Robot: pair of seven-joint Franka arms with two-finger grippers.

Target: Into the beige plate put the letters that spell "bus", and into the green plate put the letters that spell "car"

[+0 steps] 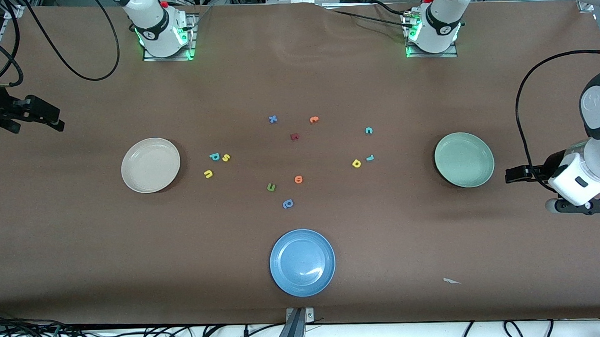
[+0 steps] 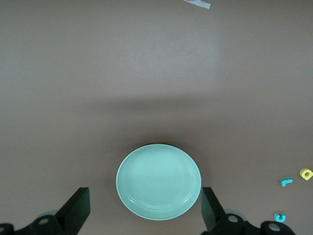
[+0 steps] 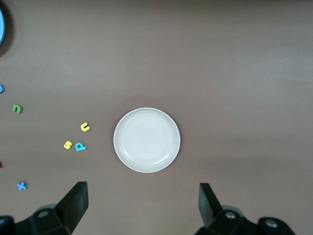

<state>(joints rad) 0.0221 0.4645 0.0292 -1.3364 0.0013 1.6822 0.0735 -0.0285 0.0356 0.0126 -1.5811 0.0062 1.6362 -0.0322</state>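
Front view showed us both arms waiting high at the two ends of the desk (image 1: 83, 256), each with its jaws spread and empty. The right gripper (image 3: 142, 205) hung above the beige plate (image 3: 146, 140), so the plate lay centred just ahead of its parted jaws. Close beside that plate sat the teal "b" (image 1: 214, 156), the yellow "s" (image 1: 226, 157) and the yellow "u" (image 1: 208, 174), grouped, we judged, so that this arm had a short carry.

The left gripper (image 2: 142, 215) hung over the green plate (image 2: 158, 181) in the same way, its jaws standing to either side of the plate's rim in its wrist view. The teal "c" (image 1: 368, 130), the teal "r" (image 1: 369, 157) and the yellow "a" (image 1: 356, 162) lay near that plate, toward the desk's middle.

Both plates looked smooth, round and shallow, with a low raised rim. The letters seemed matte and foam-like, flat and tiny against the brown desk cover. We judged that they would need a low, careful pinch. A blue plate (image 1: 302, 262) and the distractor letters, among them a green "u" (image 1: 271, 188) and a blue stem-and-bowl letter (image 1: 288, 204), lay between the two arms.
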